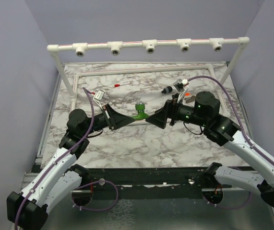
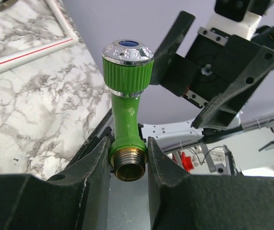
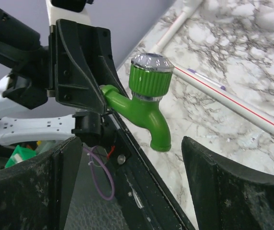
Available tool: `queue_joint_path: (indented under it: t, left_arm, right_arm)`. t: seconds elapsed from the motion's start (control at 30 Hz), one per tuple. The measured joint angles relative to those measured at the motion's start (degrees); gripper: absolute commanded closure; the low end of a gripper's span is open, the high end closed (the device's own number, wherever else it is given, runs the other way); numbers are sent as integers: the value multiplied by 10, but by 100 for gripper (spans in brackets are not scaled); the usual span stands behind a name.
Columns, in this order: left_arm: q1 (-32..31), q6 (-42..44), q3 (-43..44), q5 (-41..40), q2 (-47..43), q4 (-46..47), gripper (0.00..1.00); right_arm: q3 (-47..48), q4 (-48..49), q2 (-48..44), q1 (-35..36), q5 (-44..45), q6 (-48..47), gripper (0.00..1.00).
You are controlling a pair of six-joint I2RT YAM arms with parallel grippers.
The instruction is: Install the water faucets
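Green faucet (image 1: 139, 111) is held above mid-bench (image 1: 141, 143), chrome-capped knob up, spout curving downward. Left end effector (image 2: 128, 160) pinches its threaded brass end between both fingers; the left forearm extends low and level from the faucet's left. Right end effector (image 3: 132, 182) faces the faucet from its right, fingers spread wide, clear of it. Beyond the faucet lie small loose fittings (image 1: 167, 89); farther beyond stands the white pipe frame (image 1: 148, 45) with five sockets.

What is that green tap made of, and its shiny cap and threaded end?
The green faucet body looks like glossy moulded plastic: even colour, soft highlights. Its cap looks chrome-plated, mirror-bright, perhaps over plastic. The threaded end looks brassy, dull gold.
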Motion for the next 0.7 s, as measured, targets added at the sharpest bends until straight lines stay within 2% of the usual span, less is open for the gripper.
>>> queue_joint_path:
  t: [0.23,0.5,0.7]
  left_arm:
    - [0,-16,0,44,-1,41,100]
    - [0,-37,3,80,-7,89,100]
    - [0,-52,22,97,-6,127,100]
  right_arm:
    - [-30,89,-1,-40,-105,27,14]
    - [-60,198,3,-47,-183,80,18]
    - [-66,234,14,-47,-222,106,24]
